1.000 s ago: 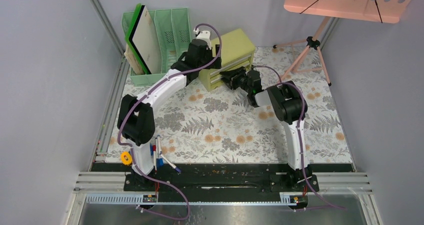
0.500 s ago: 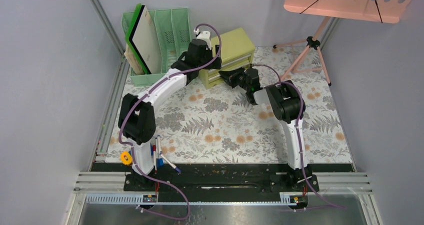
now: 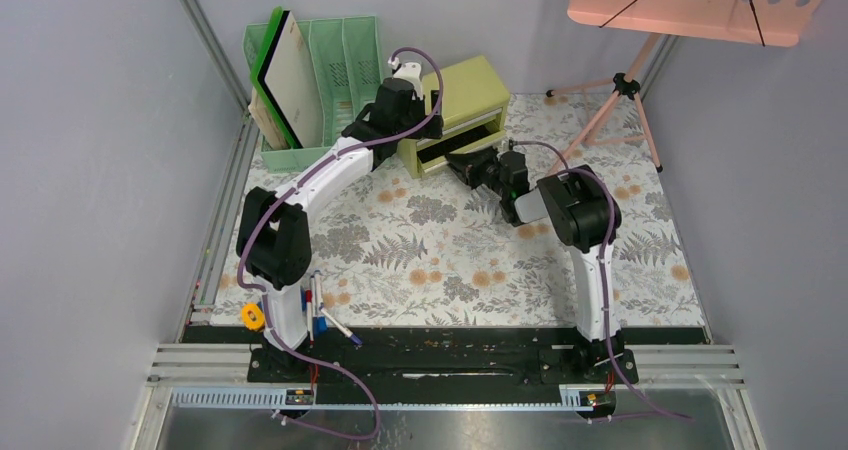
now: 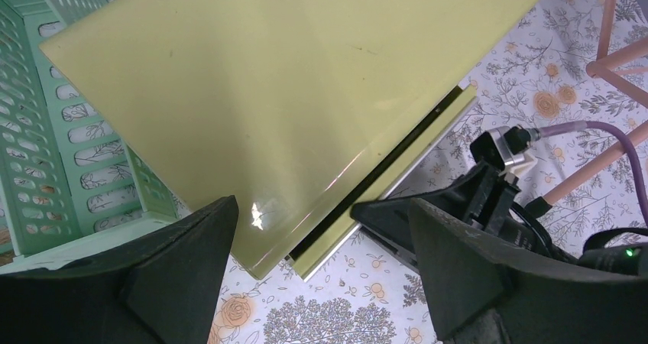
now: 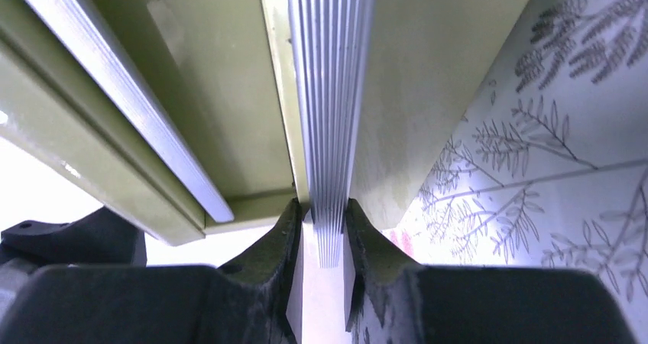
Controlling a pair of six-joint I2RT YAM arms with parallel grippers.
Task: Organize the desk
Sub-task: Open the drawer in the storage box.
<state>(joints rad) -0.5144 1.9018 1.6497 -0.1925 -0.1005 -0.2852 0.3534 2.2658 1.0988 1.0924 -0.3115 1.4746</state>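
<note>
The desk (image 3: 440,260) is a pale tabletop printed with grey ferns and orange flowers. At its back stands a small yellow-green drawer chest (image 3: 465,95). My right gripper (image 5: 325,210) is shut on the ribbed silver handle (image 5: 330,92) of the chest's lower drawer (image 4: 382,191), which stands slightly pulled out with a dark gap above it. In the top view the right gripper (image 3: 465,160) sits at the chest's front. The upper drawer's handle (image 5: 122,92) is free. My left gripper (image 4: 322,206) hangs open over the chest's top near its front corner, holding nothing.
A green slotted file tray (image 3: 340,60) with a pale board (image 3: 295,80) leaning in it stands left of the chest. A pink perforated panel on a tripod (image 3: 620,85) occupies the back right. Pens and a yellow roll (image 3: 252,316) lie by the left arm's base.
My right gripper has closed on the lower drawer's handle and drawn back a little toward the near right, bringing the drawer slightly out. The left arm has stayed put.
</note>
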